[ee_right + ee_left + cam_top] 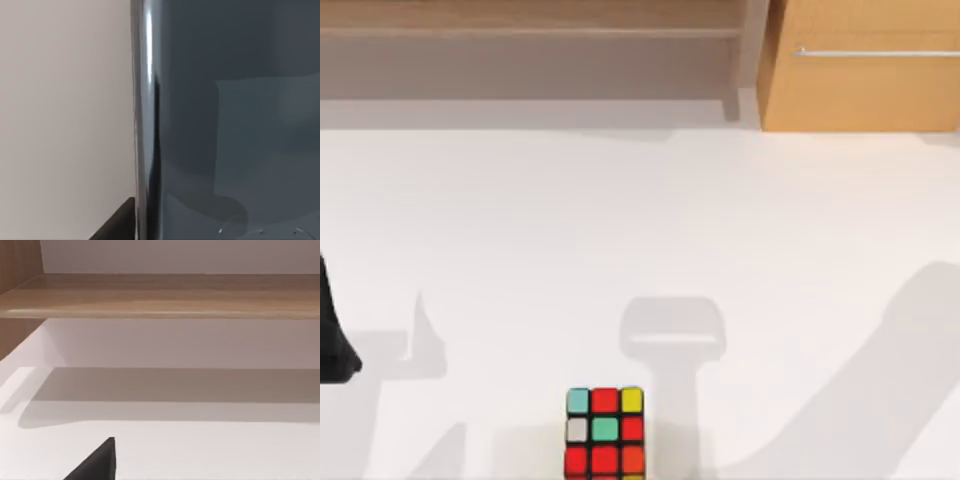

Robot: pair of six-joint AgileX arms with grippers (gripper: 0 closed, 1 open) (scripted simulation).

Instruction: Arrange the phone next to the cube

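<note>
One slab takes up most of the right wrist view: the phone, dark grey-blue and glossy, its silvery rim running upright close to the lens. A black tip of the right end effector sits against that rim, so I read it as clamped on the phone and carrying it clear of the worktop, though the grip itself is hidden.

From above, the cube sits at the near edge of the worktop, a little left of centre. Just beyond it and slightly to the right lies a soft slab-shaped shadow, which I take to be cast by the lifted phone.

I judge this to be the carry step. The next move calls for bringing the phone down flat beside the cube, close but not knocking it, then letting go.

The wrist view gives me the phone's surface and edge; the top view gives me the cube's place and the free space round it.

The left arm is parked at the worktop's left edge. A black tip of the left end effector shows in its wrist view, and I cannot tell whether it is apart or together.

Farther off stand a wooden shelf and a cabinet.
</note>
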